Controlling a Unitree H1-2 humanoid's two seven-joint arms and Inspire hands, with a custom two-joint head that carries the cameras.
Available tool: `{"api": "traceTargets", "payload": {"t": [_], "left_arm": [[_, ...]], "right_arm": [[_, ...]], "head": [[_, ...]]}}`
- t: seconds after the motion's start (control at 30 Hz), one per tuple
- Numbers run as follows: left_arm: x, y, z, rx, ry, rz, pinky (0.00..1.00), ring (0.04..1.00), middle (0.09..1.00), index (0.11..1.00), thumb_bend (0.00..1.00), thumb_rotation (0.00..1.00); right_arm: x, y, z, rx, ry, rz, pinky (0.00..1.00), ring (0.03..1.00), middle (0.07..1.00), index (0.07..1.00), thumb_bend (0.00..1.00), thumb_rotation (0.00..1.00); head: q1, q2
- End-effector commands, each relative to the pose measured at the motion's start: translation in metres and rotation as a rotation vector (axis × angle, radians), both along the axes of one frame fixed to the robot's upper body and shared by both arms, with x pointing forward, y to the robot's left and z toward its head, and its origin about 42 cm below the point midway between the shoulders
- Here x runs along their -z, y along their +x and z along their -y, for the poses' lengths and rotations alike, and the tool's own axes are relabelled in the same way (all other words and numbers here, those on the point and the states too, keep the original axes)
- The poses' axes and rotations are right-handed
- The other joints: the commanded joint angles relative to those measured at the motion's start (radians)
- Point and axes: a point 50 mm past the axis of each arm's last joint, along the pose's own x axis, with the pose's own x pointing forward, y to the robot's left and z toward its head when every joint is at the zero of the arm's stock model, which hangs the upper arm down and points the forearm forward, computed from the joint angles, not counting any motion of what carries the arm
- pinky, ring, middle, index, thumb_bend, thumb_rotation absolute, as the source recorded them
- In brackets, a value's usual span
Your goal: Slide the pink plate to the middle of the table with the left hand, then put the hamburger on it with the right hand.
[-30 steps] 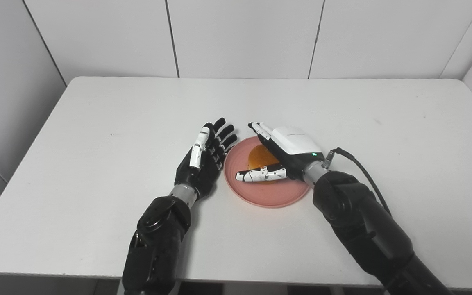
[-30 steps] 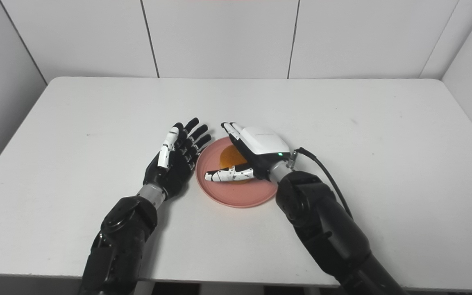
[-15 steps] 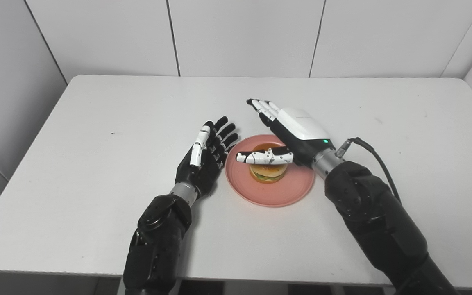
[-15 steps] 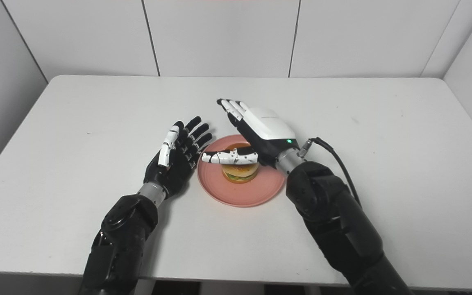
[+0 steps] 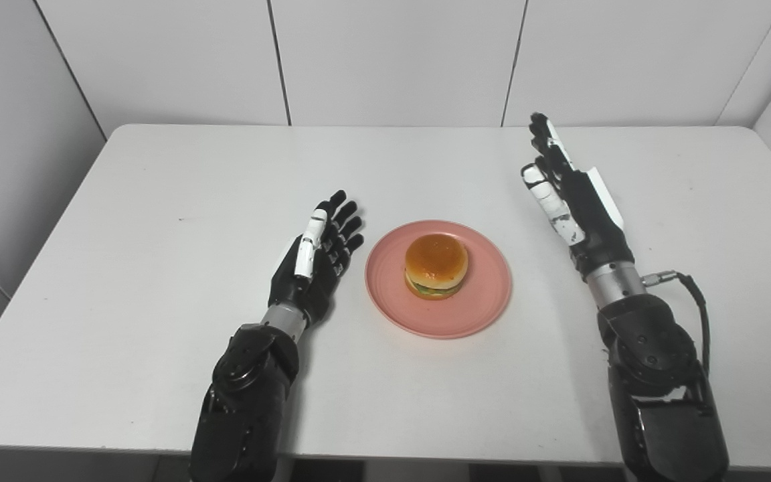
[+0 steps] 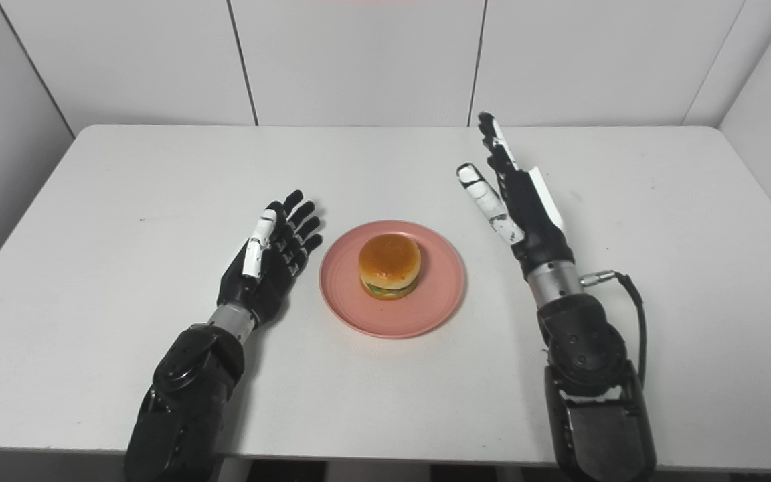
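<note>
The round pink plate (image 5: 439,278) on the white desk (image 5: 158,201) holds the toy hamburger (image 5: 436,265). The left hand (image 5: 318,258) lies just left of the plate, and the right hand (image 5: 569,194) is well apart on the right. Both have spread fingers and hold nothing.

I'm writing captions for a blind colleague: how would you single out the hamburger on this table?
Start from the white rectangular table and find the round pink plate near its middle, between the open black left hand and the raised, open black right hand. The hamburger sits on that plate, touching neither hand: a glossy orange-brown bun with green at its edge, the only food here.
</note>
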Motion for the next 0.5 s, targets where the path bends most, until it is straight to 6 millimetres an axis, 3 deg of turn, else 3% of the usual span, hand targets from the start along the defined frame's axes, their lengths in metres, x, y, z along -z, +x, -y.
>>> {"api": "traceTargets", "payload": {"t": [0.0,0.23,0.27,0.4,0.47], "left_arm": [[-0.001,-0.006,-0.006,-0.037,0.071,0.069,1.0,0.999,1.0,0.998,0.36,1.0],[0.01,-0.028,-0.008,-0.065,0.142,0.131,1.0,1.0,1.0,1.0,0.34,1.0],[0.012,-0.031,-0.008,-0.066,0.15,0.133,1.0,1.0,1.0,1.0,0.35,1.0],[0.018,-0.04,-0.011,-0.064,0.167,0.124,1.0,1.0,1.0,1.0,0.36,0.98],[0.019,-0.042,-0.011,-0.063,0.169,0.119,1.0,1.0,1.0,1.0,0.36,0.97]], "right_arm": [[-0.001,-0.004,0.001,0.009,0.1,0.005,1.0,1.0,1.0,1.0,0.97,1.0],[0.03,-0.026,0.002,0.043,0.177,-0.043,1.0,1.0,1.0,1.0,0.79,1.0],[0.032,-0.027,0.002,0.041,0.18,-0.048,1.0,1.0,1.0,1.0,0.67,1.0],[0.042,-0.031,0.002,0.038,0.177,-0.064,1.0,1.0,1.0,1.0,0.48,1.0],[0.046,-0.031,0.002,0.039,0.178,-0.069,1.0,1.0,1.0,1.0,0.43,1.0]], "head": [[0.001,0.001],[-0.009,-0.006],[-0.009,-0.006],[-0.005,-0.006],[-0.002,-0.008]]}}
